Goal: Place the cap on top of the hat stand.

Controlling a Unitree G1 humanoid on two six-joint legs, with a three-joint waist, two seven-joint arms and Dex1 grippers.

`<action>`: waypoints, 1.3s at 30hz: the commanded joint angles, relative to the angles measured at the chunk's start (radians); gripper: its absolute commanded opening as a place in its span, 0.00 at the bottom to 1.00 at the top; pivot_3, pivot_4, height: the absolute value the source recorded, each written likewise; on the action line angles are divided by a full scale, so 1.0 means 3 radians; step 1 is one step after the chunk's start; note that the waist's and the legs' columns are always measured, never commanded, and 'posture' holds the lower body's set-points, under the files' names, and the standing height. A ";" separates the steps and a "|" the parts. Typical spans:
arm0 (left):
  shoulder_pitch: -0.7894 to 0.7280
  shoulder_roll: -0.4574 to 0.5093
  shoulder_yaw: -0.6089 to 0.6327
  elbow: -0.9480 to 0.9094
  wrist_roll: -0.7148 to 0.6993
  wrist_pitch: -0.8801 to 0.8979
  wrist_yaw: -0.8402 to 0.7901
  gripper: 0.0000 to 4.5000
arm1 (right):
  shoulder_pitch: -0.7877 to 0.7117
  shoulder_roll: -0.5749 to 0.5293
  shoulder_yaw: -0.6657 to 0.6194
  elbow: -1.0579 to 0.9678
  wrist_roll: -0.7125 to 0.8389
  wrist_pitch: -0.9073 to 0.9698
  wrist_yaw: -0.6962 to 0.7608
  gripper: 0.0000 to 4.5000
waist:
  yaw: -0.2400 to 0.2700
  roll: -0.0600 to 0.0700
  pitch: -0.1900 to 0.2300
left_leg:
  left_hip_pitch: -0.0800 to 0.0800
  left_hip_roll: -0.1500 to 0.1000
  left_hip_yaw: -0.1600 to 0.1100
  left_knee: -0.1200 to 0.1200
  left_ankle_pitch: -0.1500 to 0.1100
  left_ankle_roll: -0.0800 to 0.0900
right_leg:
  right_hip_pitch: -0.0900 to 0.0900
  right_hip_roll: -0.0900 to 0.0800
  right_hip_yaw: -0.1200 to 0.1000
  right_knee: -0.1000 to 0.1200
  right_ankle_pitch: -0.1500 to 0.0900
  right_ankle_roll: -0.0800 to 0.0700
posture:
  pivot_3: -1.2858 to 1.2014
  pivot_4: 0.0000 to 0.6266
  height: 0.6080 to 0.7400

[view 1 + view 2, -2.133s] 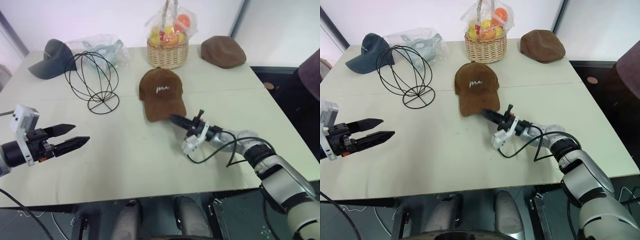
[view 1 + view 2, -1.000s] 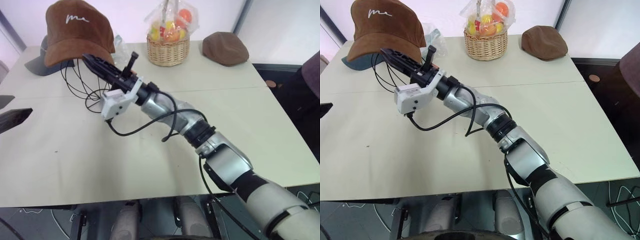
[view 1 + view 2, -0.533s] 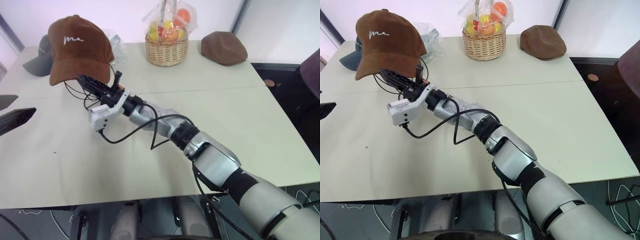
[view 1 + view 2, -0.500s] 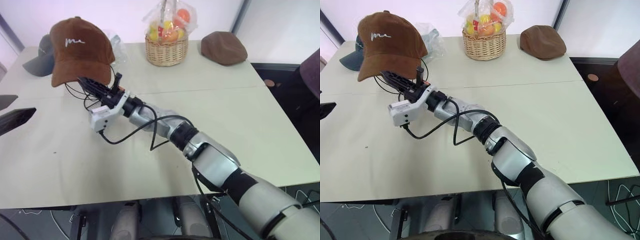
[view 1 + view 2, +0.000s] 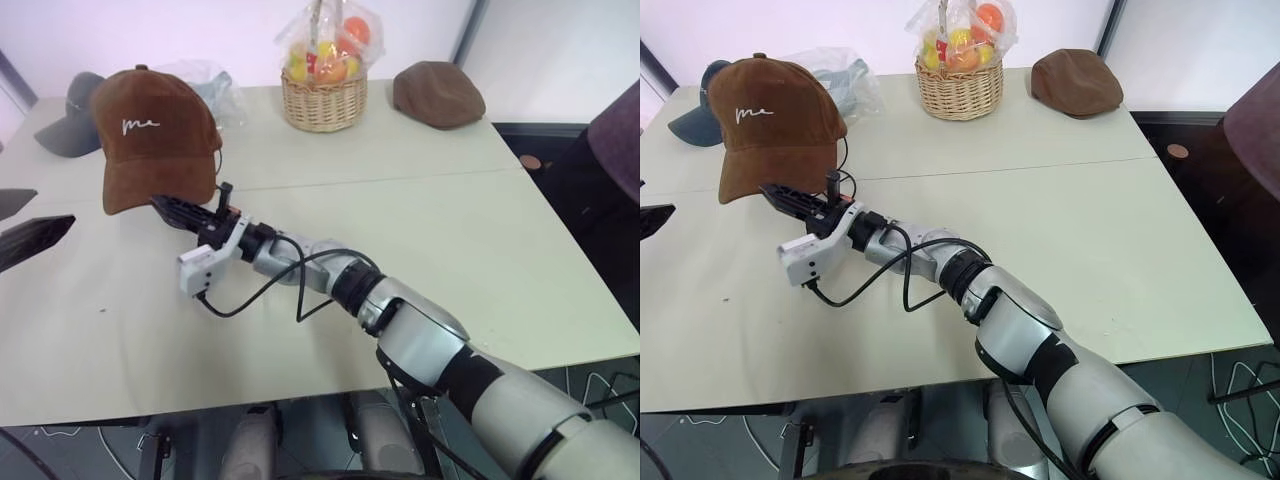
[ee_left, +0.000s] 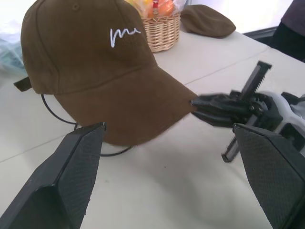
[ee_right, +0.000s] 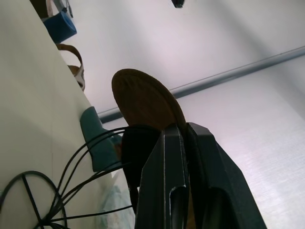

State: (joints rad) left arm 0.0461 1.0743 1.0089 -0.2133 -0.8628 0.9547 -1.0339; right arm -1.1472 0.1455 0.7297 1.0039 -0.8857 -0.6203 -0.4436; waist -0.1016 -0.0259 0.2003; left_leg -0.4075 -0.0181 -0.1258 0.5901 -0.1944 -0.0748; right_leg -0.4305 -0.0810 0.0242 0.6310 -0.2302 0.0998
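Note:
The brown cap (image 5: 150, 130) with white script sits over the black wire hat stand (image 6: 47, 107) at the table's left. The stand is mostly hidden under it; a few wires show below the crown. My right gripper (image 5: 163, 205) reaches across from the right, well above the table, and is shut on the front edge of the cap's brim. In the right wrist view its two fingers (image 7: 167, 157) press together with the brim's underside (image 7: 143, 100) above them. My left gripper (image 5: 35, 215) hangs open at the left edge, a little apart from the cap, with nothing in it.
A wicker basket (image 5: 320, 105) of wrapped fruit stands at the back middle. A plain brown flat cap (image 5: 438, 93) lies to its right. At the back left lie a dark grey cap (image 5: 70, 125) and a clear plastic bag (image 5: 205, 85). The near table (image 5: 330, 380) is bare.
My right arm lifted the cap from mid-table, carried it left over the stand, and in the last second lowered it onto the wires. The left gripper rose a little.

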 commanded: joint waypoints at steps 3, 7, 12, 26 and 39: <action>0.0015 -0.0051 0.0134 -0.0083 -0.0048 -0.0038 0.0057 1.00 | 0.0032 0.0066 0.0098 -0.0204 -0.0031 -0.0064 0.0052 0.00 | -0.0001 0.0000 0.0000 | 0.0000 0.0000 0.0000 -0.0001 0.0000 0.0000 | -0.0001 0.0000 0.0000 0.0000 0.0000 0.0000 | 0.52 0.24 1.00; 0.0024 -0.0073 0.0124 -0.0104 -0.0053 -0.0045 0.0077 1.00 | -0.0016 0.0087 0.0117 -0.0053 -0.0041 -0.0002 0.0106 0.00 | 0.0007 0.0000 0.0000 | 0.0001 0.0000 -0.0001 0.0000 0.0001 -0.0002 | 0.0000 0.0000 0.0000 0.0001 0.0000 0.0000 | 0.52 0.24 1.00; 0.0027 -0.0072 0.0123 -0.0109 -0.0057 -0.0051 0.0098 1.00 | -0.0014 0.0119 0.0101 0.0099 -0.0013 0.0046 0.0145 0.00 | 0.0004 -0.0001 -0.0001 | 0.0002 0.0000 -0.0002 0.0000 0.0001 -0.0002 | 0.0001 0.0001 0.0000 0.0002 0.0001 -0.0001 | 0.52 0.24 1.00; 0.0043 -0.0113 0.0109 -0.0134 -0.0057 -0.0072 0.0163 1.00 | -0.0086 0.0087 0.0028 0.0131 0.0064 0.0055 0.0059 0.58 | 0.0009 -0.0001 0.0000 | 0.0002 0.0000 -0.0005 0.0000 0.0002 -0.0003 | 0.0001 0.0002 -0.0001 0.0003 0.0002 -0.0002 | 0.52 0.24 1.00; 0.0242 -0.0184 0.0125 -0.0020 0.0165 -0.0190 0.0210 1.00 | 0.1046 -0.0826 -0.0334 -0.1522 0.0911 -0.0044 0.1534 0.92 | 0.0036 -0.0004 -0.0003 | 0.0002 -0.0001 -0.0005 0.0007 0.0003 -0.0004 | 0.0012 0.0000 -0.0002 -0.0001 0.0001 -0.0002 | 0.52 0.24 1.00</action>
State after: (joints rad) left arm 0.1104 1.0223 1.0087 -0.2311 -0.8371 0.9256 -0.9799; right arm -0.8489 -0.0783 0.6938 0.6579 -0.7098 -0.6495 -0.0673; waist -0.0907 -0.0273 0.1995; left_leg -0.4068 -0.0183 -0.1270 0.5924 -0.1936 -0.0759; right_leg -0.4266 -0.0811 0.0238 0.6306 -0.2297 0.0994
